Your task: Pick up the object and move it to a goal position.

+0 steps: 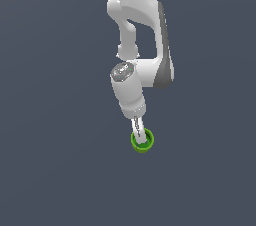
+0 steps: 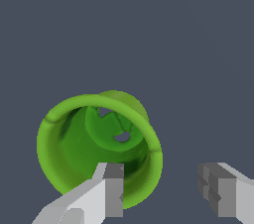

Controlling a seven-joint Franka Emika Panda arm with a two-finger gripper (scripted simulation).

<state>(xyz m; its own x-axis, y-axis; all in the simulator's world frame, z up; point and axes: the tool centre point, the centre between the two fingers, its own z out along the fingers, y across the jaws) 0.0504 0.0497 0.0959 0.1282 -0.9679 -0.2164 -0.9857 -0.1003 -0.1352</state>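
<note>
The object is a small bright green cup (image 1: 142,148) with a thick rim, standing on the dark grey floor below the white arm. In the wrist view the cup (image 2: 79,141) shows its hollow darker-green inside. My gripper (image 1: 141,138) hangs right at the cup and is open (image 2: 166,188). One finger (image 2: 111,191) lies over the cup's inside near the rim. The other finger (image 2: 221,188) is outside the cup, over bare floor. Part of the cup's wall sits between the two fingers, and I cannot tell whether either finger touches it.
A flat dark grey floor (image 1: 50,170) spreads around the cup on all sides. The white arm (image 1: 137,30) rises above the cup toward the top of the exterior view. No other objects or goal marker show.
</note>
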